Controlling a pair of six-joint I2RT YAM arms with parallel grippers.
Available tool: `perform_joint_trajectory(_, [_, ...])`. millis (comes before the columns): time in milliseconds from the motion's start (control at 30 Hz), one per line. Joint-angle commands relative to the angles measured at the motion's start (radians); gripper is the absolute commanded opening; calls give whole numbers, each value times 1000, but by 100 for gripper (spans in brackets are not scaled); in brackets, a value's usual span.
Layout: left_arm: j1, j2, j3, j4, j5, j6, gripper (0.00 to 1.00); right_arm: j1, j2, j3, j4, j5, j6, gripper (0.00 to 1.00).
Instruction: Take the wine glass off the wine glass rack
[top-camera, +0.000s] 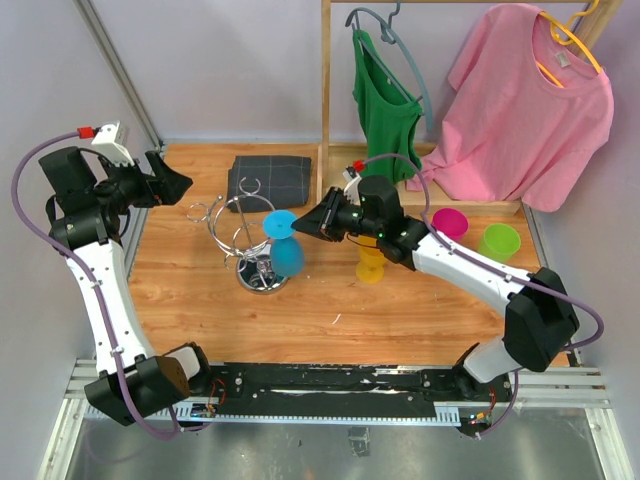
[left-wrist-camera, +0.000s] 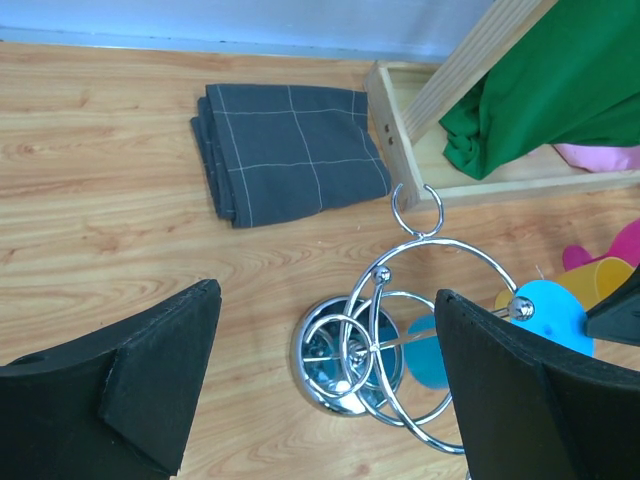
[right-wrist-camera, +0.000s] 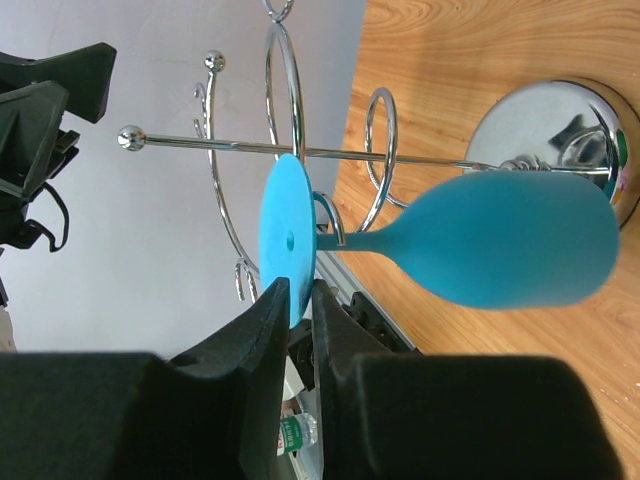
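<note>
On the shiny silver wire rack (top-camera: 261, 278), the blue wine glass (top-camera: 287, 257) hangs bowl down. Right pincer (right-wrist-camera: 300, 285) is about to pinch its round foot, hiding that edge. Left pincer (left-wrist-camera: 328, 290), beside the rack, is spread wide, holding nothing.

The wine glass (top-camera: 286, 250) was turquoise blue and hung upside down on the wine glass rack (top-camera: 262, 278), with its flat round foot on top (held in one of the curled wire loops) and its bowl pointing down beside the central post, near the base. The rack was a silver wire stand with a shiny round base and several ring-shaped arms. It stood upright on the wooden table (top-camera: 200, 300).
</note>
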Motion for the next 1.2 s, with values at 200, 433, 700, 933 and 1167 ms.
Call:
perform_joint_trajectory(200, [9, 12, 26, 7, 31, 9, 93, 10, 22, 12, 35, -21, 13, 17])
perform_joint_trajectory(433, [9, 15, 28, 11, 35, 6, 92, 9, 18, -5, 59, -20, 33, 1])
perform_joint_trajectory(700, [9, 19, 35, 13, 47, -11, 92, -12, -52, -21, 53, -1, 38, 1])
perform_joint_trajectory(933, [10, 34, 48, 21, 62, -28, 92, -51, -156, -62, 3, 20, 28, 1])
perform_joint_trajectory(1167, [10, 43, 55, 34, 80, -47, 92, -93, -272, -127, -54, 38, 26, 1])
